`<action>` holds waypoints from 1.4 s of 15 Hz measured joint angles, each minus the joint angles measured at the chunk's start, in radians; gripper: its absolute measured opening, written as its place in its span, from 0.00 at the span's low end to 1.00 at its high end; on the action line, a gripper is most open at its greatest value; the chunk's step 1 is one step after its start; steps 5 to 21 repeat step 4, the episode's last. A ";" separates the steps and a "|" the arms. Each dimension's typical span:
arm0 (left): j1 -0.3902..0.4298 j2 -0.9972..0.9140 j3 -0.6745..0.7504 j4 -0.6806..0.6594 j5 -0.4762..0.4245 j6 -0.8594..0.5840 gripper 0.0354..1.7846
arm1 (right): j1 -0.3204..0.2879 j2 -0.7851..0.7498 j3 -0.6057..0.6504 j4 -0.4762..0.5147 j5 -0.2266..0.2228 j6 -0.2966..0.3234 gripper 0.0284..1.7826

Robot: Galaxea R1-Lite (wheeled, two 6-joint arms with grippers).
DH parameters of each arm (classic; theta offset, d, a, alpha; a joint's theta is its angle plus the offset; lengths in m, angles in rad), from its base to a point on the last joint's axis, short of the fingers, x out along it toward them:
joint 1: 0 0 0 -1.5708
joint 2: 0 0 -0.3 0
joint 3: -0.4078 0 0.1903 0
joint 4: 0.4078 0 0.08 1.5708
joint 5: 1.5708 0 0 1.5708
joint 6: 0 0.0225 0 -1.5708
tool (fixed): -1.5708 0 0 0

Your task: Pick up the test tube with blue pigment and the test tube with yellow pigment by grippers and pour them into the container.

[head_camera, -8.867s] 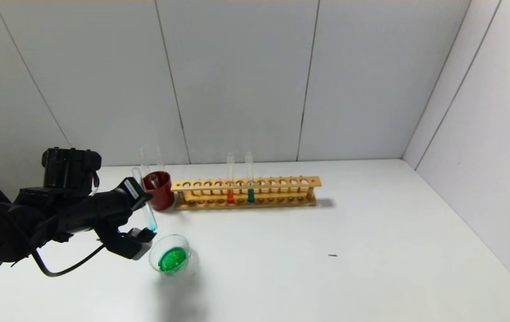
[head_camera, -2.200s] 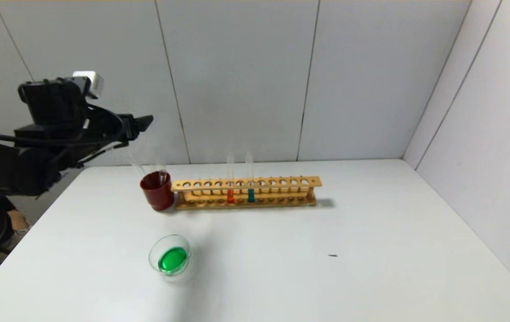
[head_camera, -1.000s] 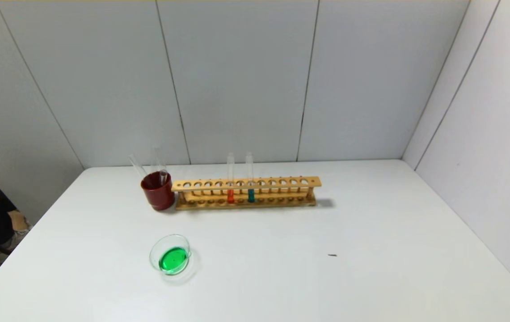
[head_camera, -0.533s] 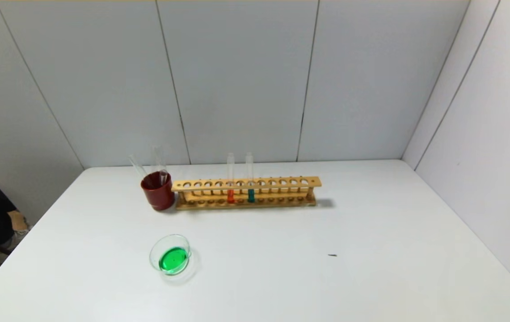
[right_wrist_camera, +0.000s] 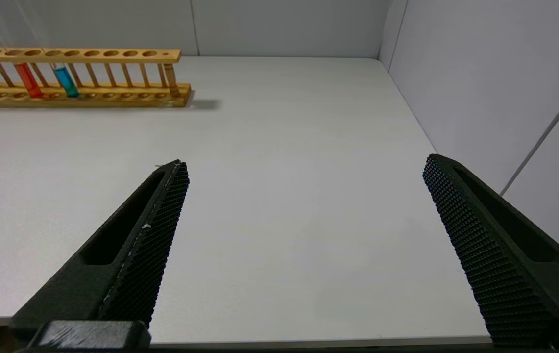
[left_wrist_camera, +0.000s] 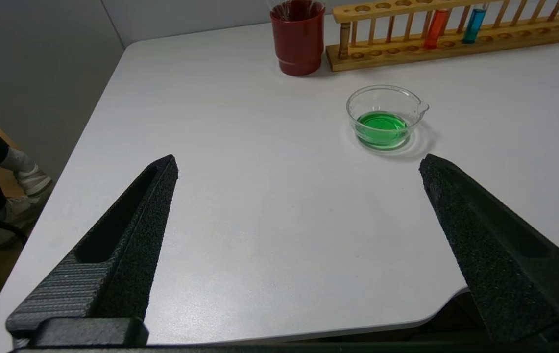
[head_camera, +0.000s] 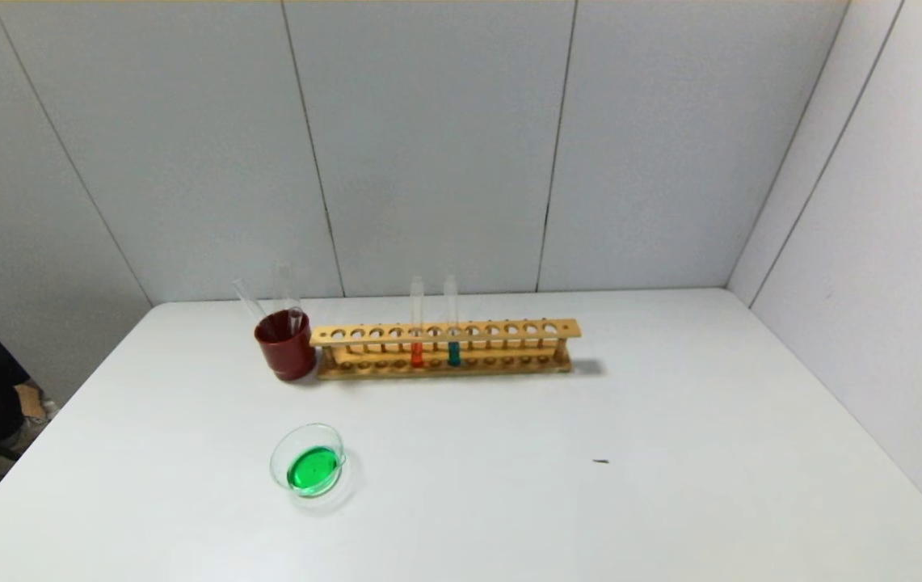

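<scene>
Grey panelled walls close in a white tabletop [head_camera: 671, 453]. In the head view neither tool shows. The container [head_camera: 308, 459], a low clear glass dish, sits in front of the wooden rack [head_camera: 444, 347] towards its left end, holding green liquid. A dark red cup [head_camera: 286, 345] touches that end of the rack, with emptied tubes leaning in it. No yellow tube is visible; the rack carries only an orange tube [head_camera: 417, 323] and a teal tube [head_camera: 452, 322].

In the left wrist view the left tool [left_wrist_camera: 299, 164] hangs spread wide and holding nothing, well in front of the rack, the container [left_wrist_camera: 385, 116] between them. Any low sweep towards the rack could knock the dish and spill it.

In the right wrist view the right tool [right_wrist_camera: 303, 169] is likewise spread and holding nothing, well apart from the rack [right_wrist_camera: 73, 78].
</scene>
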 joint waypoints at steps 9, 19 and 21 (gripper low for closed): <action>0.000 0.000 0.000 -0.002 0.002 -0.008 0.97 | 0.000 0.000 0.000 0.001 0.000 0.002 0.98; 0.000 0.000 0.000 -0.002 0.002 -0.008 0.97 | 0.000 0.000 0.000 0.001 0.000 0.002 0.98; 0.000 0.000 0.000 -0.002 0.002 -0.008 0.97 | 0.000 0.000 0.000 0.001 0.000 0.002 0.98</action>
